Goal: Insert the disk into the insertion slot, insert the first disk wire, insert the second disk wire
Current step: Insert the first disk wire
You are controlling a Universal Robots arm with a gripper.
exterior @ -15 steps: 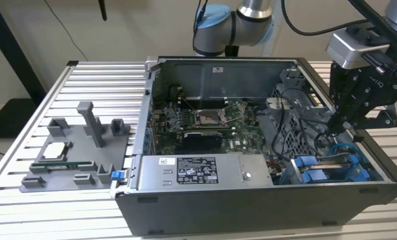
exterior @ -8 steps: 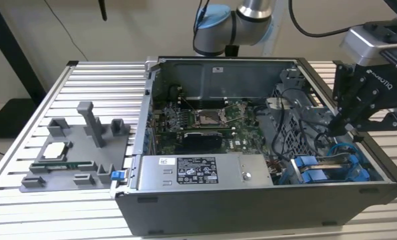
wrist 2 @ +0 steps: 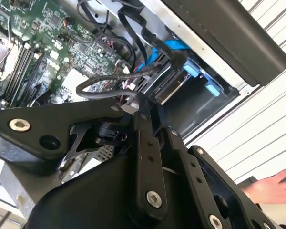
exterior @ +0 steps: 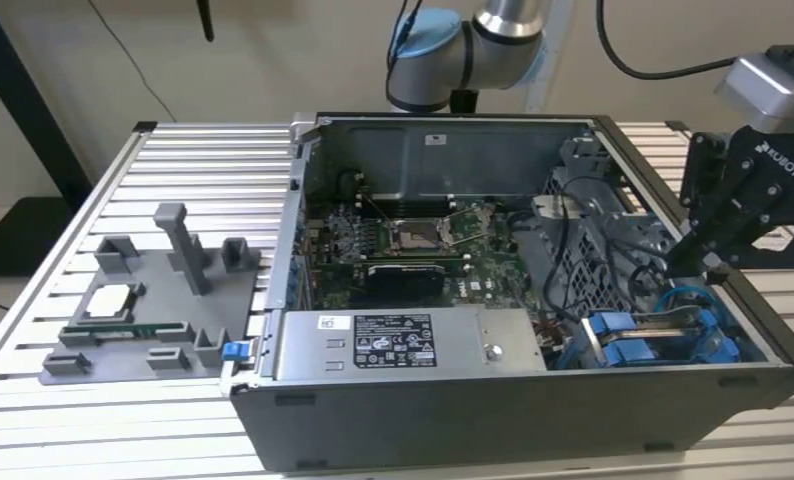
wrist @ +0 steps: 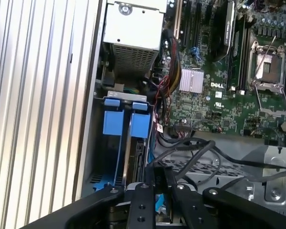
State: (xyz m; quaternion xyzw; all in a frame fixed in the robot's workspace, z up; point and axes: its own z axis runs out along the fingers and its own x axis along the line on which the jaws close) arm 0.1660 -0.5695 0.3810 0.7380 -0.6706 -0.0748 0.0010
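Aluminium-slat table (exterior: 104,430) before beige wall (exterior: 104,60) carries open case (exterior: 504,420), hand (exterior: 697,265) above.

Green motherboard (exterior: 411,240), grey power-supply box (exterior: 397,345), perhaps a hand (wrist 2: 276,186)

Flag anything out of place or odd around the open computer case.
A person's hand shows over the slatted table beside the computer case in the second wrist view, near the gripper. Black cables loop loosely inside the case. Nothing looks damaged or spilled.
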